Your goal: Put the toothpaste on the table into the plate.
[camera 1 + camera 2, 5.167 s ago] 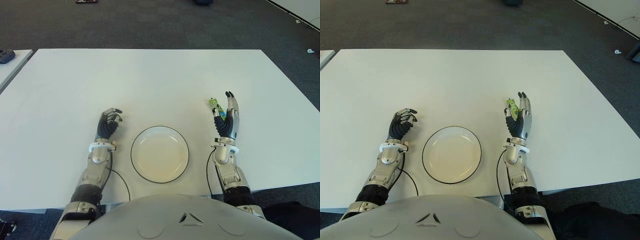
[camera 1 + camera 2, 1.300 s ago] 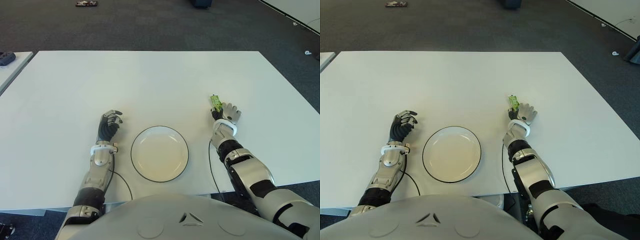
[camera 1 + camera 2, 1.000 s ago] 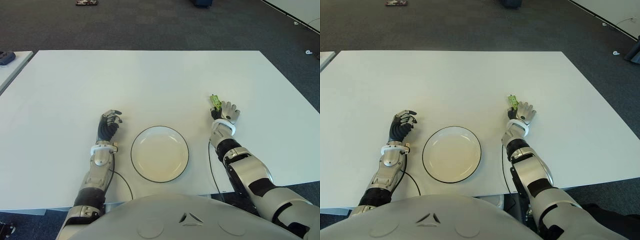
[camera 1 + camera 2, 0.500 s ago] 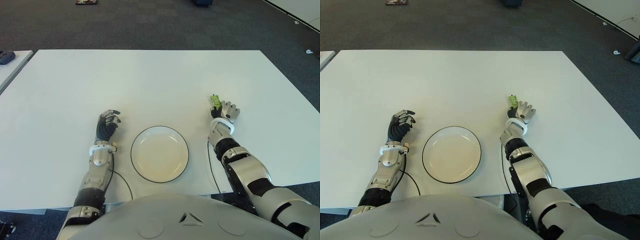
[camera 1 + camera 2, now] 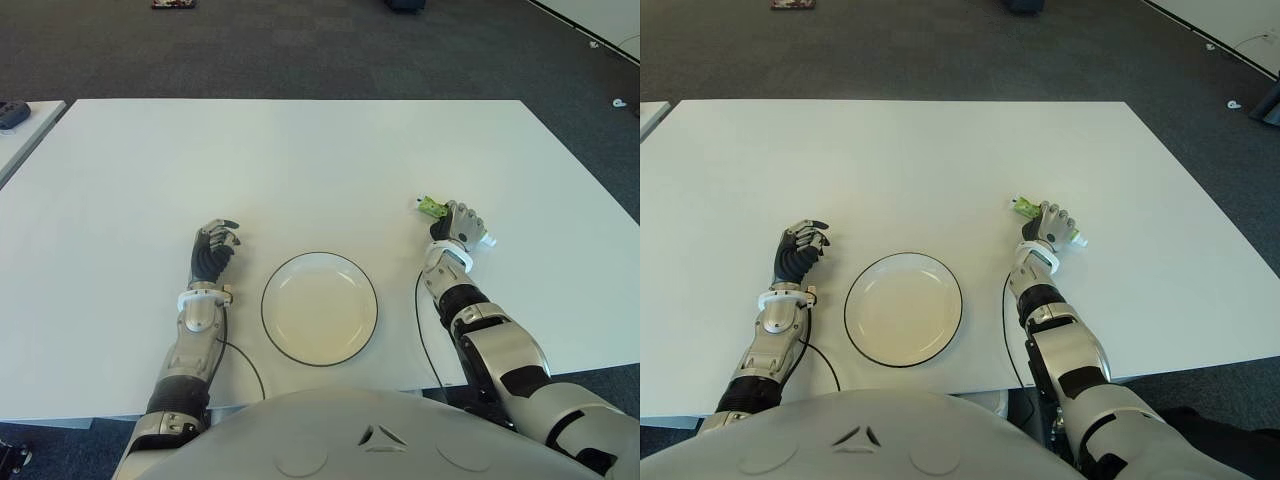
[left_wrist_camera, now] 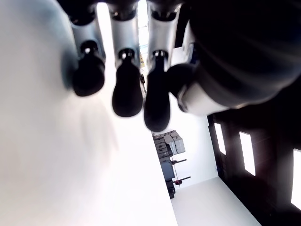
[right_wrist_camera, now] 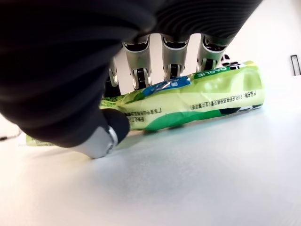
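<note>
The right robot hand [image 5: 459, 224] curls around the green toothpaste [image 7: 188, 101], which lies low on the table [image 5: 300, 170], right of the plate [image 5: 320, 307], so it can be lifted across. The left robot hand [image 5: 213, 250], left of the plate, stays out of the way, its fingers curled and holding nothing.

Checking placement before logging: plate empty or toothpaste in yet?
Empty. The plate shows only bare white; the toothpaste lies on the table, gripped by the right hand.

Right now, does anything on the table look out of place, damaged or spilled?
Nothing is spilled or broken. The toothpaste looks creased, but that may be normal for a soft tube. The right hand is closed around it on the table; the plate is empty.
</note>
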